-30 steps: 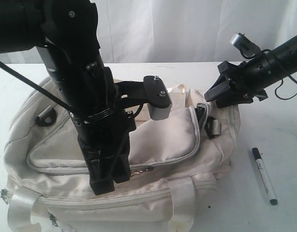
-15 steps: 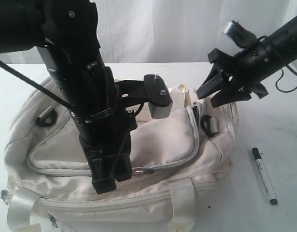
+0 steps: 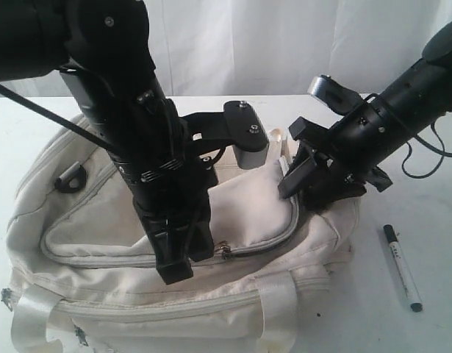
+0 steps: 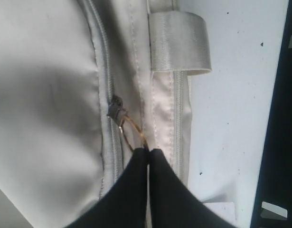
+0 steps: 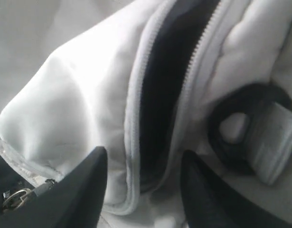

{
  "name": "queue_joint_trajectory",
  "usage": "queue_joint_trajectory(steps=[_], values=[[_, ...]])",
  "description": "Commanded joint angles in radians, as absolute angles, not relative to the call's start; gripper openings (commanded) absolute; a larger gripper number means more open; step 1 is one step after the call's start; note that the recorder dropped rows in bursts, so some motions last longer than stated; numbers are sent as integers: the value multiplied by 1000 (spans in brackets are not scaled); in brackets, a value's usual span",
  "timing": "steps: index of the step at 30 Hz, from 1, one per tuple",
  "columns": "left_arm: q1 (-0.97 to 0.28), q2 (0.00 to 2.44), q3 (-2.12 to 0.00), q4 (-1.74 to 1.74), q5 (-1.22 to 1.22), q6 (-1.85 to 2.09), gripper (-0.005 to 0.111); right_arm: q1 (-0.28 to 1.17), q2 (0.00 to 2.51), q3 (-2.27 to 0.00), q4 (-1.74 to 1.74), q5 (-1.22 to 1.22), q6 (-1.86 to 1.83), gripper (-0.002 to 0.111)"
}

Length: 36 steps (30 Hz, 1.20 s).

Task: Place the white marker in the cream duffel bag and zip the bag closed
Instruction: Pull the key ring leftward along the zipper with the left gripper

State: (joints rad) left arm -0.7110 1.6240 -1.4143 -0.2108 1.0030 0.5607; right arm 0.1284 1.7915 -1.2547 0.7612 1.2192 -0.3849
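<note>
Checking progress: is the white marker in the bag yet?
Out. The white marker lies on the table beside the cream duffel bag.

My left arm slopes steeply down from the upper left. Its tool (image 3: 176,268) points downward, jaws pressed together. My right arm reaches in from the right, angled down. Its tool (image 3: 303,188) has its jaws spread apart.

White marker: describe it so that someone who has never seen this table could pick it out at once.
In the exterior view, find the big cream duffel bag on the white table. Right of it, on bare tabletop, lies the white marker. It is the only slim stick, white with black ends, apart from the bag.
</note>
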Motion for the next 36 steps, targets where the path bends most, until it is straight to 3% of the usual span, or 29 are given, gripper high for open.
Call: queue_joint_trajectory(steps=[1, 4, 7, 8, 9, 16, 26, 36], values=[[-709, 1613, -1404, -224, 1009, 555, 0, 172, 1819, -1251, 811, 1221, -389, 46], [-709, 1613, -1404, -224, 1007, 555, 0, 204, 1830, -1251, 829, 1221, -412, 45], [-709, 1613, -1404, -224, 1017, 557, 0, 209, 1830, -1251, 824, 1174, -414, 18], [-709, 1613, -1404, -224, 1018, 549, 0, 209, 1830, -1251, 812, 1160, -414, 4], [-709, 1613, -1404, -224, 1018, 545, 0, 209, 1830, -1251, 801, 1156, -414, 0], [-709, 1613, -1404, -107, 1029, 447, 0, 209, 1830, -1251, 563, 1157, -358, 0], [-705, 1613, -1404, 76, 1183, 356, 0, 209, 1830, -1251, 550, 1142, -358, 0], [-579, 1572, -1319, 76, 1197, 354, 0, 209, 1830, -1251, 550, 1134, -358, 0]])
